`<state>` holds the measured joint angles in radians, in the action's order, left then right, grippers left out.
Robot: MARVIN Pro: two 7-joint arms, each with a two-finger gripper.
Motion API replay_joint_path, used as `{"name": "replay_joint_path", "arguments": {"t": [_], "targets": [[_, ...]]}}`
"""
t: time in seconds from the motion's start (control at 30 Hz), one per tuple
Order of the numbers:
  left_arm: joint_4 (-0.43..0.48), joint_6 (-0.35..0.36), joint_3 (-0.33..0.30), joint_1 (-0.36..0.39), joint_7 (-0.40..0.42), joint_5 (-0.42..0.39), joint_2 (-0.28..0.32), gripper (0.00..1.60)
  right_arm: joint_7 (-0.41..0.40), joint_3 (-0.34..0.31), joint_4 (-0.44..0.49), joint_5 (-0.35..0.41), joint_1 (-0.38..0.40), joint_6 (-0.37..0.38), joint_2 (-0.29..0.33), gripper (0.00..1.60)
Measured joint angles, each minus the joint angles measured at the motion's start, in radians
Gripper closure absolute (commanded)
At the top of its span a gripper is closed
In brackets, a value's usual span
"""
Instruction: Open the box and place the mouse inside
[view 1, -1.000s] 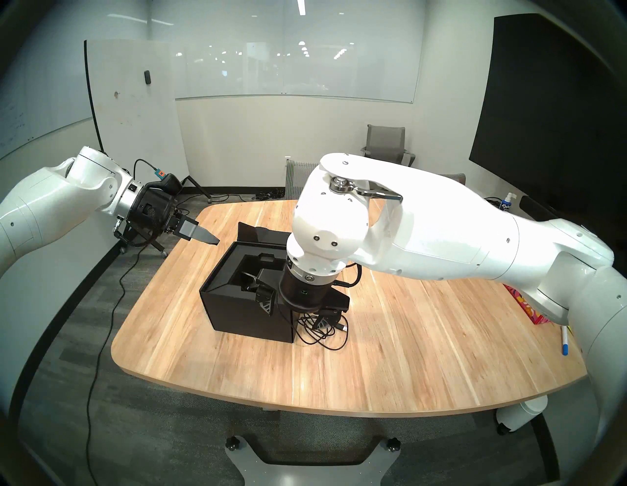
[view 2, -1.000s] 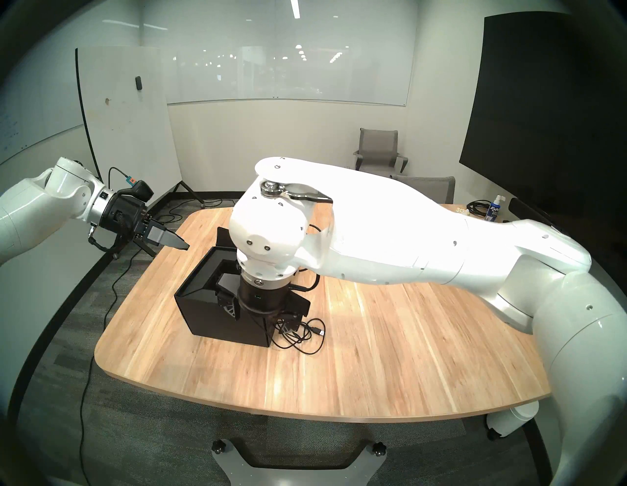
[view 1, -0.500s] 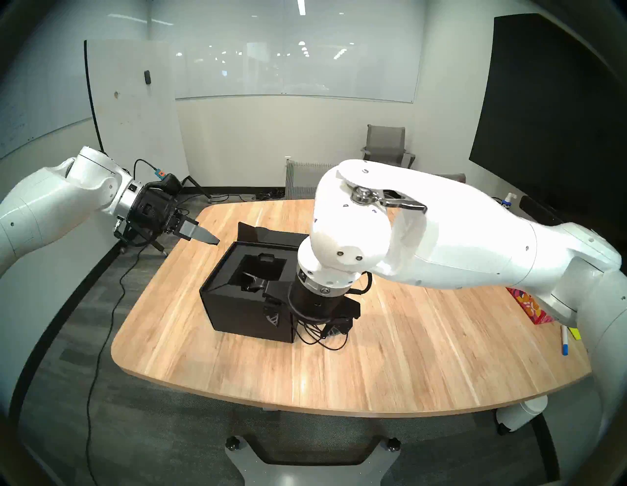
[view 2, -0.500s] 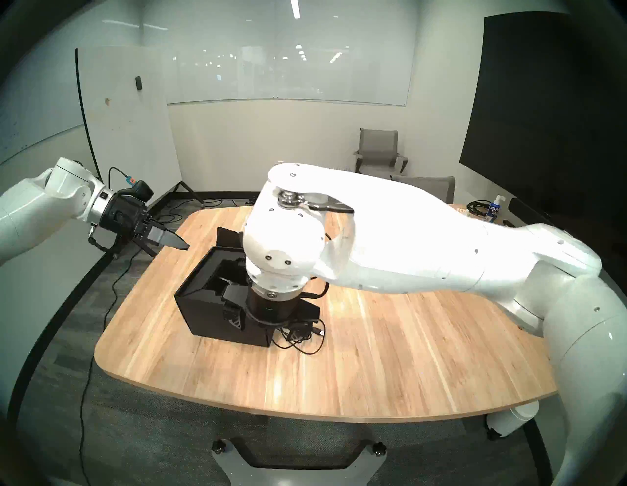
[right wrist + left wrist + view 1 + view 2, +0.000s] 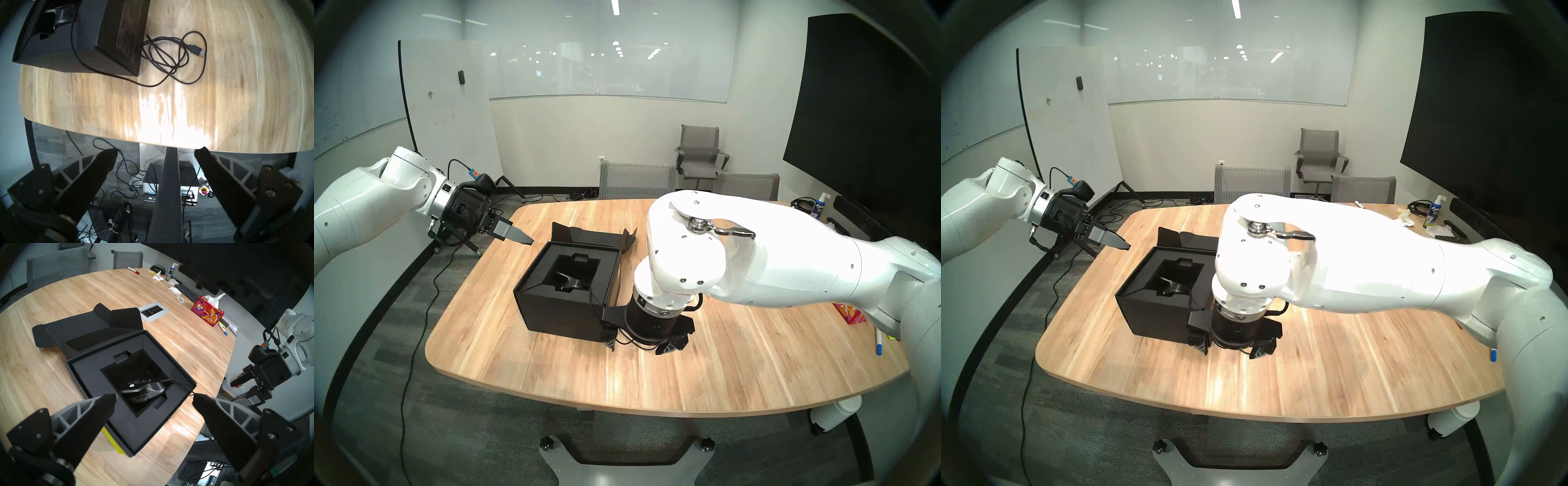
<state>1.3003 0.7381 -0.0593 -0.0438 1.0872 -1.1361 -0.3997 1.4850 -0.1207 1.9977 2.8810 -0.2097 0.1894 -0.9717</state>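
Our box (image 5: 565,292) sits open on the bench (image 5: 721,373), toward its left edge, lid flap folded back. The mouse (image 5: 144,389) lies in the foam well, its cable (image 5: 169,56) running over the rim into a loose tangle on the bench beside the box. Our right gripper (image 5: 638,341), jaws wide and empty, hangs over that tangle; our left gripper (image 5: 154,399), also wide and empty, hovers off the bench's left edge.

We judge the risk to be the cable: a pinch on one loop could drag the mouse out or shift the box, and a stray loop could stop the lid closing.

From the head, our right wrist hides the tangle. Black on black, the mouse's seating in the well is hard to read.
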Motion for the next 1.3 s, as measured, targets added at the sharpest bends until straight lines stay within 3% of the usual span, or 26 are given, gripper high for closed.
{"name": "replay_joint_path", "arguments": {"t": [0.37, 0.57, 0.8, 1.3], "targets": [[0.000, 0.000, 0.000, 0.000, 0.000, 0.000, 0.000, 0.00, -0.010, 0.000, -0.156, 0.000, 0.029, 0.188, -0.007, 0.00], [0.000, 0.000, 0.000, 0.000, 0.000, 0.000, 0.000, 0.00, -0.114, 0.019, -0.238, 0.000, 0.042, 0.288, -0.017, 0.00], [0.000, 0.000, 0.001, 0.000, 0.000, -0.001, 0.000, 0.00, -0.275, 0.087, -0.315, 0.000, 0.067, 0.444, -0.031, 0.00], [0.000, 0.000, 0.001, 0.000, 0.000, -0.001, 0.000, 0.00, -0.512, 0.242, -0.368, -0.001, 0.147, 0.674, -0.041, 0.00]]}}
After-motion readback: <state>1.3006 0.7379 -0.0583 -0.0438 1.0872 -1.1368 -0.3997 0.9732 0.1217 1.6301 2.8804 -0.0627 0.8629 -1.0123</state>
